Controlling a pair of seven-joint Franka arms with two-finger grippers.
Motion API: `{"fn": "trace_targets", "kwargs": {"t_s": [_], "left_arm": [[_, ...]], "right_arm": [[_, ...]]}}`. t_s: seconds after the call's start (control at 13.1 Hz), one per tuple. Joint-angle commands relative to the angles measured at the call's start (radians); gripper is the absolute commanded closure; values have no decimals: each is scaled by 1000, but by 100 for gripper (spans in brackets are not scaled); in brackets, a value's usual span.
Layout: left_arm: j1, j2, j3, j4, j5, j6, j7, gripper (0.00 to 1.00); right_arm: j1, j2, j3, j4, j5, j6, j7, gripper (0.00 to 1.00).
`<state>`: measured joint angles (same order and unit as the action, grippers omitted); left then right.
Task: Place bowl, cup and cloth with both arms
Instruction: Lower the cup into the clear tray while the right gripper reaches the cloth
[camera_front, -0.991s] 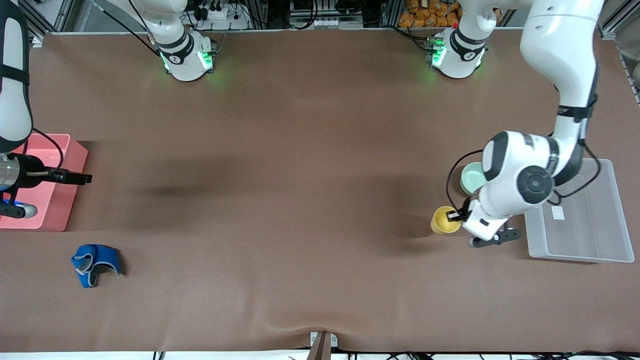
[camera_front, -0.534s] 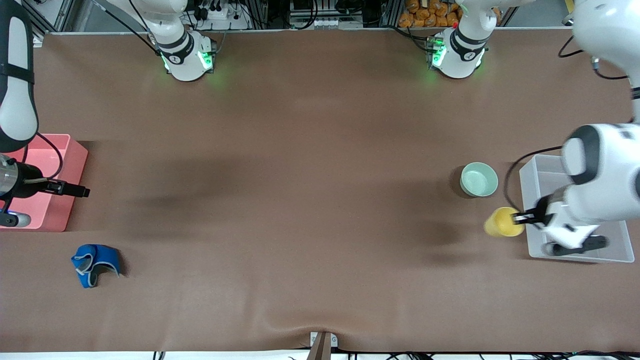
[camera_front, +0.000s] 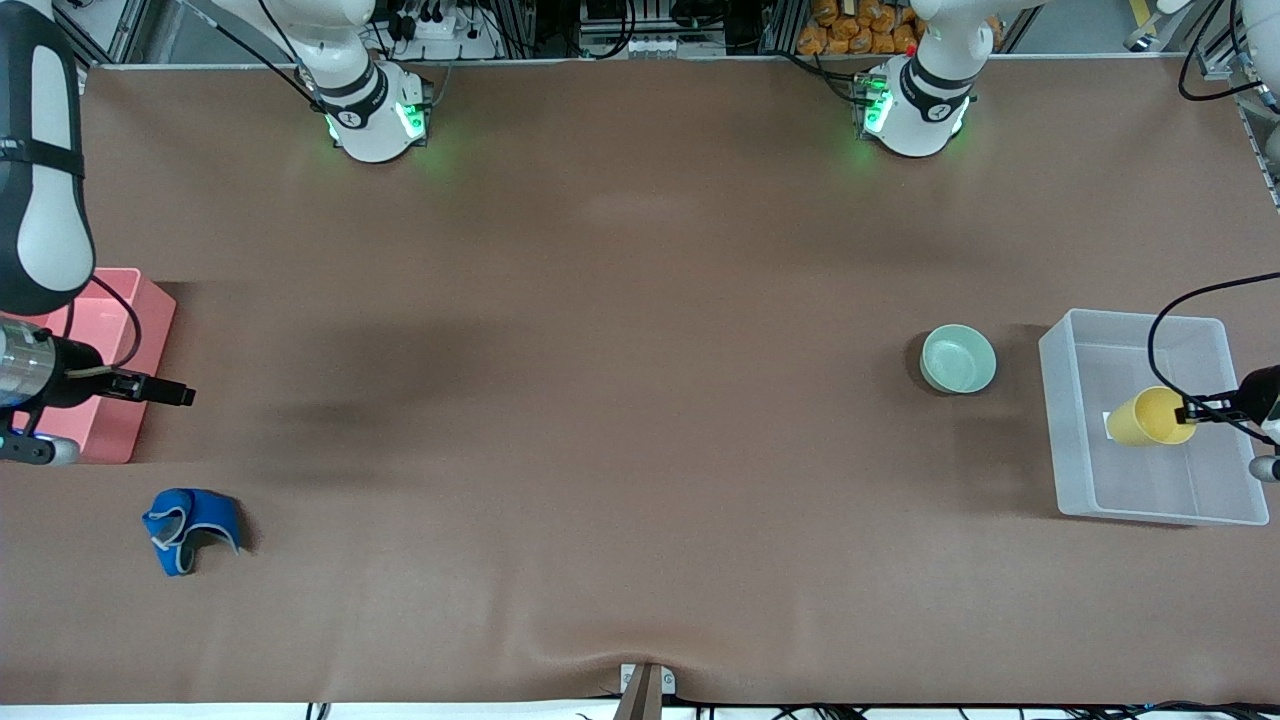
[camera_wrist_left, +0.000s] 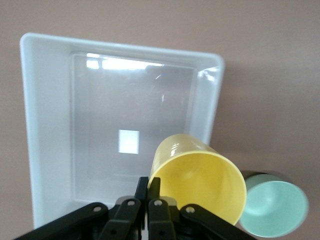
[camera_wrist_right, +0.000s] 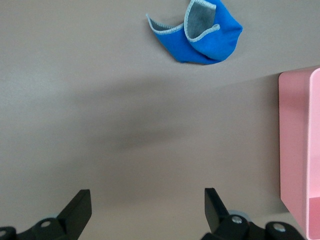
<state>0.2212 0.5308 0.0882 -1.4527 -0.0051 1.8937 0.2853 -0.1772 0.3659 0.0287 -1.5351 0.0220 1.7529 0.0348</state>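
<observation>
On the brown table we hold the cup pinched by its rim in the left gripper, over the clear bin for release. The right gripper hangs spread and empty by the pink bin, facing the cloth. The bowl waits beside the clear bin.

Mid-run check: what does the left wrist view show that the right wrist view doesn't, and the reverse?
Only the left wrist view shows the left gripper shut on the rim of the yellow cup, held over the clear bin, with the green bowl on the table beside that bin. Only the right wrist view shows the blue cloth, the pink bin and the right gripper, jaws open. Both show the brown table.
</observation>
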Motion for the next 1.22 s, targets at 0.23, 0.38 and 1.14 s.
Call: {"fn": "trace_targets", "kwargs": {"t_s": [0.23,0.38,1.14], "left_arm": [[61,104,-4,18,-15,131,115,100],[47,141,-2,17,-74,189,111,100],[27,230,-4,18,-148,326,109,100]], "right_arm": [[-4,70,-4,24,12,6,10,0],[-11,76,-7,17,19,78,31,0],[-119,237,-10,35,81,367,74,0]]}}
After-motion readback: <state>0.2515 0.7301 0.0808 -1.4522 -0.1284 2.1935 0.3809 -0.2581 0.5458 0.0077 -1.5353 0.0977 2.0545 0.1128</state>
